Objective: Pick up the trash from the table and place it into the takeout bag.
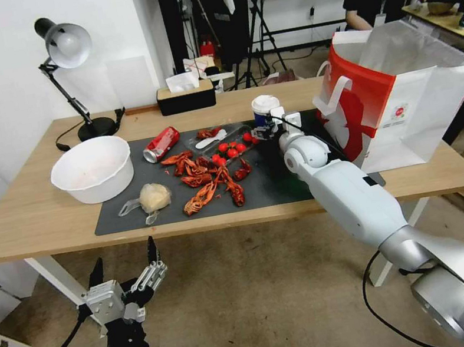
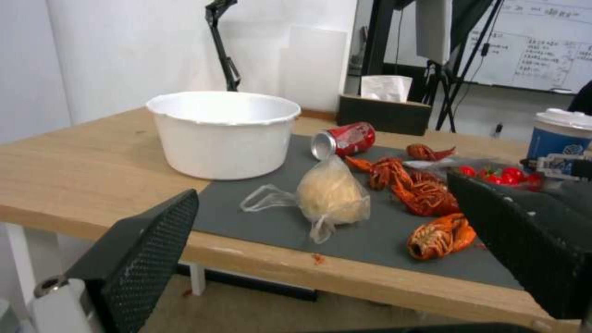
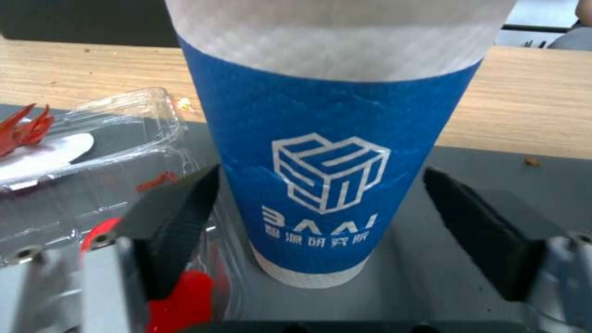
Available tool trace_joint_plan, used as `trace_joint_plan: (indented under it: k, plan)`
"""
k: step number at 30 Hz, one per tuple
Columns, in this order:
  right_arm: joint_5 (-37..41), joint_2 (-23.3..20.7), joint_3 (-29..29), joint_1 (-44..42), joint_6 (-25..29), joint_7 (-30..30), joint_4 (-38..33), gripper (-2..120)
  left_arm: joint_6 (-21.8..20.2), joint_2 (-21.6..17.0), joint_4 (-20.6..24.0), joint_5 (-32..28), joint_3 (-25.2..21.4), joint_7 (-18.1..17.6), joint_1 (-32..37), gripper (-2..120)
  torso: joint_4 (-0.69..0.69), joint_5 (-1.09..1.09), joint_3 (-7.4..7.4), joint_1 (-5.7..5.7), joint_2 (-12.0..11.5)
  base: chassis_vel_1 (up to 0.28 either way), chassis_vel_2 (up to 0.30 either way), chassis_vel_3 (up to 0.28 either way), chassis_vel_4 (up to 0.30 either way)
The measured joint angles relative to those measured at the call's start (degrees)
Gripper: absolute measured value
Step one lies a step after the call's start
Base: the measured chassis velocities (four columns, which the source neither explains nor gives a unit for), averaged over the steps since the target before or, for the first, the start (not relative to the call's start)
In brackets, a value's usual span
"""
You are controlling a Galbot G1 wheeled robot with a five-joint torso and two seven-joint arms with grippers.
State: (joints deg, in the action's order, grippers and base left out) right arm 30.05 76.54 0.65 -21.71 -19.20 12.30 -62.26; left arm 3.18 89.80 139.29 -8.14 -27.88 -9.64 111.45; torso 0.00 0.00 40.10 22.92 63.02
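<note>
Wide-open fingers of the right gripper are set either side of the cup, upright on the mat at the bench's twelve o'clock. Closure should be centred, gentle. Left gripper is parked open, in front of the bench.

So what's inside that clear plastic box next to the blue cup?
The clear plastic box holds small round red things like cherry tomatoes, and a white spoon-like piece lies on it. The right gripper covers its end beside the blue cup.
</note>
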Motion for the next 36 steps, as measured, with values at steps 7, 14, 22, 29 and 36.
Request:
trace_joint_plan:
  k: [7,14,22,29,36]
  plan:
    - [0.3,0.0,-0.1,-0.1,-0.2,-0.1,0.0,61,0.4,-0.3,0.1,-0.3,-0.3,-0.2,0.2,100,0.00,0.00,0.00,-0.01,0.0,0.000,0.000,0.000,0.000]
    - [0.5,-0.2,-0.1,-0.3,-0.4,-0.1,-0.4,42,0.4,-0.4,0.2,-0.4,-0.4,-0.3,0.2,100,0.00,0.00,0.00,-0.01,0.0,0.000,0.000,0.000,0.000]
    - [0.8,-0.8,0.0,-0.6,-0.6,-0.1,-1.4,23,0.5,-0.3,0.2,-0.3,-0.1,-0.3,0.2,100,0.00,0.00,0.00,-0.01,0.0,0.000,0.000,0.000,0.000]
    - [1.2,-2.3,0.3,-1.1,-0.8,0.0,-3.7,12,0.7,-0.2,0.6,-0.1,0.0,-0.3,0.5,100,-0.01,0.01,0.00,-0.01,0.0,0.000,0.000,0.000,0.000]
    - [1.0,-3.1,0.5,-1.1,-0.9,0.1,-5.1,12,0.7,-0.2,0.8,0.0,0.0,-0.3,0.6,100,0.00,0.01,0.00,-0.01,0.0,0.000,0.000,0.000,0.000]
